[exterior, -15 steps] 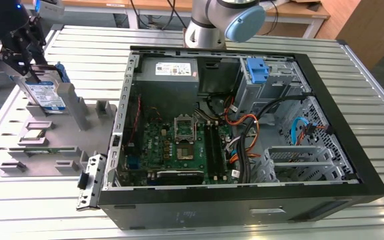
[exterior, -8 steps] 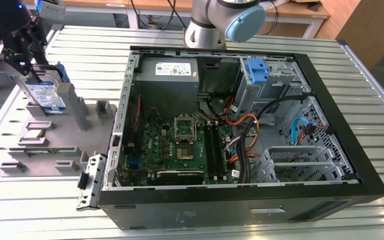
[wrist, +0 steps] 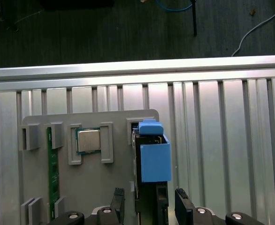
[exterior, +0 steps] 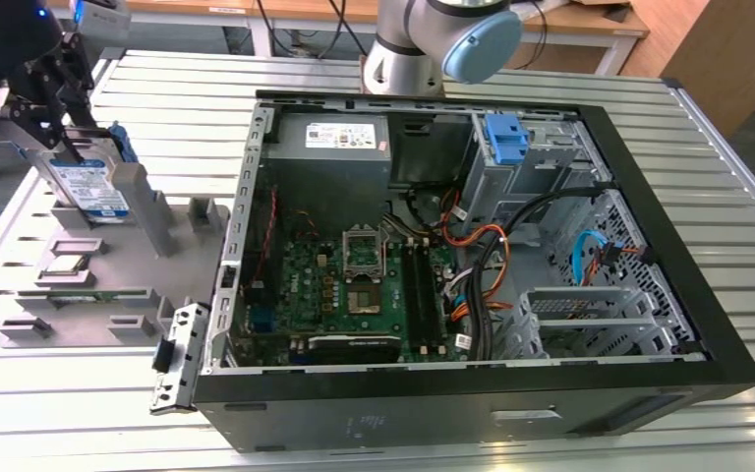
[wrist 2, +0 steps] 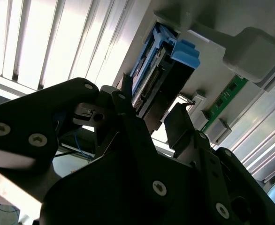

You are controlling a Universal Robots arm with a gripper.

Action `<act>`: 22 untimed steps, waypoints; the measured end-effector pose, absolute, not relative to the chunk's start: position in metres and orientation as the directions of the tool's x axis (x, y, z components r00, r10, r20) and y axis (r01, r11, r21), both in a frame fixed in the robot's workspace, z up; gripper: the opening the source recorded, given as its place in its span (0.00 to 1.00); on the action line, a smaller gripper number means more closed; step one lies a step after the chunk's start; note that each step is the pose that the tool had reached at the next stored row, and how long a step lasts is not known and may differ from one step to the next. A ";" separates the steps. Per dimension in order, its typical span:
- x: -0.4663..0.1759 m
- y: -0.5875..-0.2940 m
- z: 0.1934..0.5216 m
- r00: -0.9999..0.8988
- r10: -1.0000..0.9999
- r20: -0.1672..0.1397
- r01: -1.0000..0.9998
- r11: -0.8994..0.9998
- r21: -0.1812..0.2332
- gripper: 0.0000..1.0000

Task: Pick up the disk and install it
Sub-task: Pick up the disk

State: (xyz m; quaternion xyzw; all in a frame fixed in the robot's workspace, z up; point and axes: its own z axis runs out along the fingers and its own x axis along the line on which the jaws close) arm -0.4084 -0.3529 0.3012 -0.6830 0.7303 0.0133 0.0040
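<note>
Claw (wrist: 149, 199) spread wide, straddling upright disk (wrist: 154, 161).

Exterior overview; wrist close-ups on disk (wrist: 154, 161)

disk (exterior: 90, 189) up on edge, standing slotted in grey holder (exterior: 154, 214) on bench (exterior: 194, 108), far over at exterior view's left. flat silver-metal body, white-and-blue label face out toward camera, leaning slightly. blue plastic carrier framing it, blue strip showing along one side edge. first wrist view: disk (wrist: 155, 161) edge-on, blue carrier end and tab toward camera. second wrist view: disk (wrist 2: 161, 86) narrow side on, blue tab at far end.
</note>
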 end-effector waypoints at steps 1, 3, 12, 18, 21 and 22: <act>-0.408 -0.353 0.301 -0.067 -0.997 -0.024 -0.998 0.066 0.014 0.55; -0.408 -0.353 0.301 -0.066 -0.997 -0.024 -0.998 0.066 0.014 0.55; -0.408 -0.353 0.301 -0.066 -0.998 -0.024 -0.998 0.066 0.014 0.55; -0.408 -0.353 0.301 -0.067 -0.997 -0.035 -0.998 0.066 0.014 0.55; -0.409 -0.353 0.301 -0.066 -0.997 -0.034 -0.998 0.066 0.015 0.55; -0.409 -0.353 0.301 -0.066 -0.997 -0.034 -0.998 0.066 0.015 0.55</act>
